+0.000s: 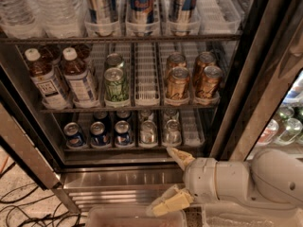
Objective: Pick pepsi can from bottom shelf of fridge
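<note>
The fridge (246, 79) stands open with white wire racks of drinks. On the bottom shelf (132, 148), three dark-blue pepsi cans (98, 133) stand in the left lanes, and plain silver cans (148, 132) stand to their right. My gripper (173, 179) is open and empty. It hangs in front of the fridge's steel base, below and to the right of the silver cans. Its upper finger (177, 155) reaches up to the shelf's front edge, and its lower finger (171, 203) hangs below. It touches no can.
The rack above holds tea bottles (45, 77), green cans (116, 82) and gold cans (177, 82). Tall slim cans (140, 4) and water bottles fill the top rack. A clear bin (137, 216) sits at the bottom. Cables (23, 207) lie on the floor at left.
</note>
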`<action>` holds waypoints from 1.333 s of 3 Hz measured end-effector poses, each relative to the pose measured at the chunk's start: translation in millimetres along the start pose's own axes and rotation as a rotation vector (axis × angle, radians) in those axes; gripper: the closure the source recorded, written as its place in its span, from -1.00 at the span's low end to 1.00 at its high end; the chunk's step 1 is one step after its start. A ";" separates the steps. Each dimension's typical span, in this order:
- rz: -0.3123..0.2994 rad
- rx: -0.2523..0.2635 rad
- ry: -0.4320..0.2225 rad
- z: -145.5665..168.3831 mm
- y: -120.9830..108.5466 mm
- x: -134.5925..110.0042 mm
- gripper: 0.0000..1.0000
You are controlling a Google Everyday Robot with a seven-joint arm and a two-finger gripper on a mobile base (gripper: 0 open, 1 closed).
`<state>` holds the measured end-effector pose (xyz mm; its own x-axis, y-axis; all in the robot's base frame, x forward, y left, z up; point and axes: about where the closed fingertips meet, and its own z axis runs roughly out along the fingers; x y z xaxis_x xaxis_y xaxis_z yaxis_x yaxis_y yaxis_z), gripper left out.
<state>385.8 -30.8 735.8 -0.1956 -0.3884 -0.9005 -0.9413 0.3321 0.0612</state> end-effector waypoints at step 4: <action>-0.145 0.249 -0.216 61.2 -56.3 -30.7 -1.00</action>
<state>461.7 15.0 733.7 0.0231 -0.2655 -0.9638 -0.8541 0.4958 -0.1571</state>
